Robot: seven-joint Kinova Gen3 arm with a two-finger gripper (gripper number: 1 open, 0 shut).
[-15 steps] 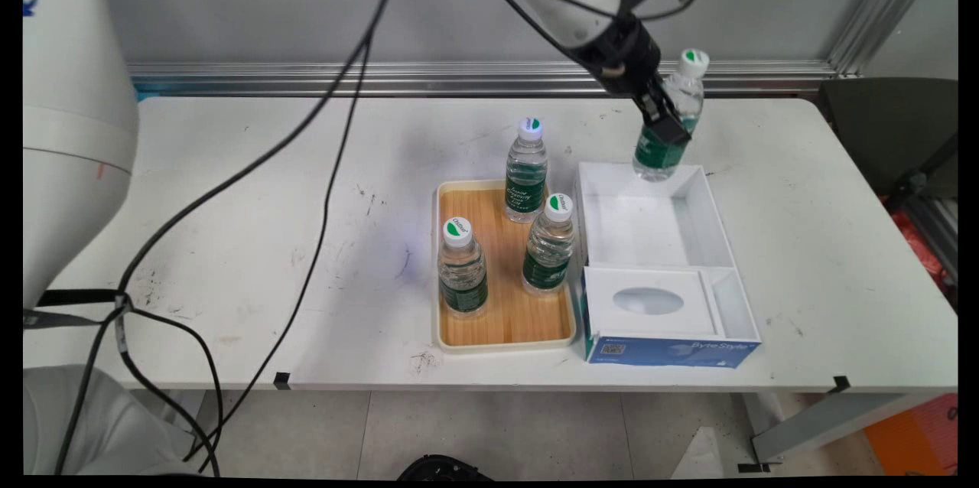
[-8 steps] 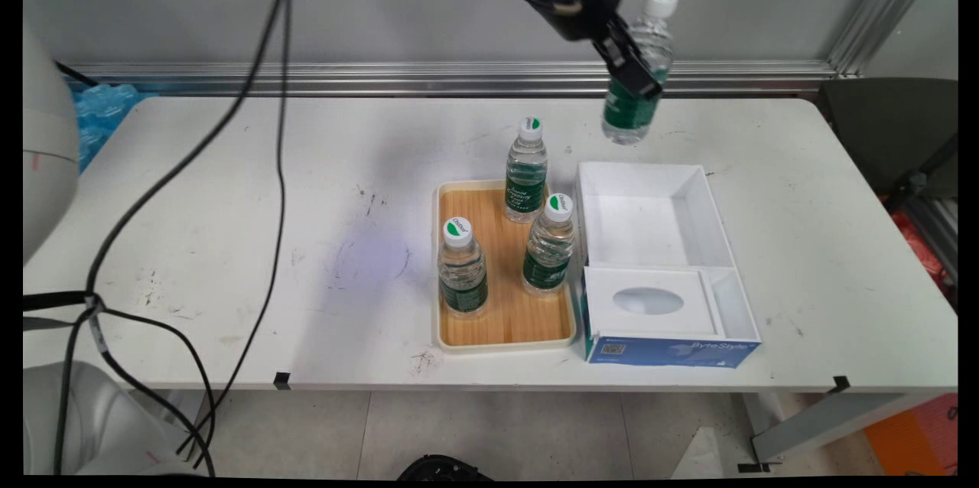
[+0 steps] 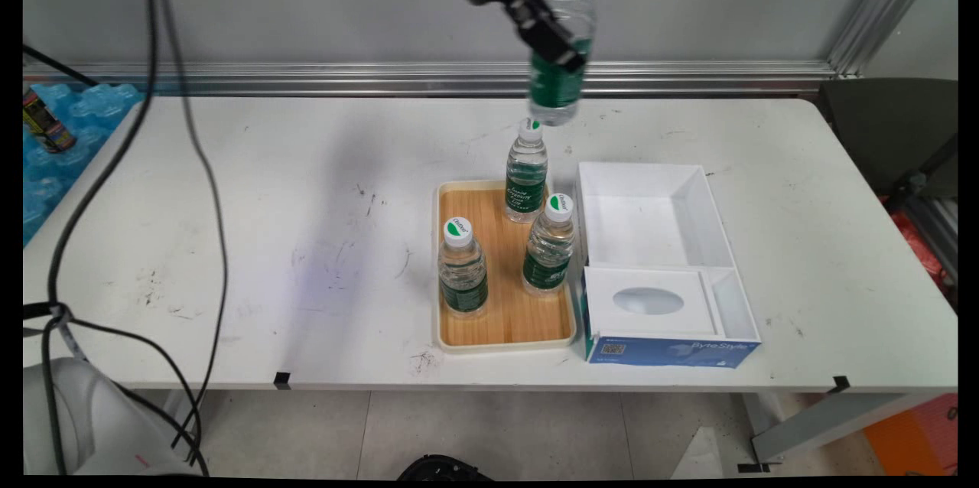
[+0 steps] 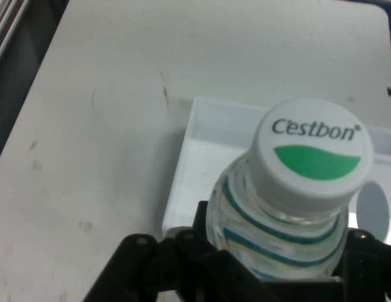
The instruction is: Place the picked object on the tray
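Note:
My gripper (image 3: 552,44) is shut on a clear water bottle (image 3: 563,29) with a green label and a white-and-green cap, held high above the table's far side. In the hand view the bottle (image 4: 289,207) fills the space between the black linkage, its cap reading Cestbon. The held bottle hangs just above and behind the rearmost of three like bottles (image 3: 526,170) standing on a wooden tray (image 3: 474,320). To the right of the tray lies an open white box (image 3: 688,190), also seen beneath the bottle in the hand view (image 4: 182,182).
A white insert with an oval hollow (image 3: 648,301) sits in the box's near part, above a blue front panel (image 3: 673,350). Black cables (image 3: 206,167) hang over the table's left half. Blue packaging and a can (image 3: 46,125) lie past the far left edge.
The gripper has lifted the bottle up out of the white box's far end and carried it left, to above the tray's rear bottle.

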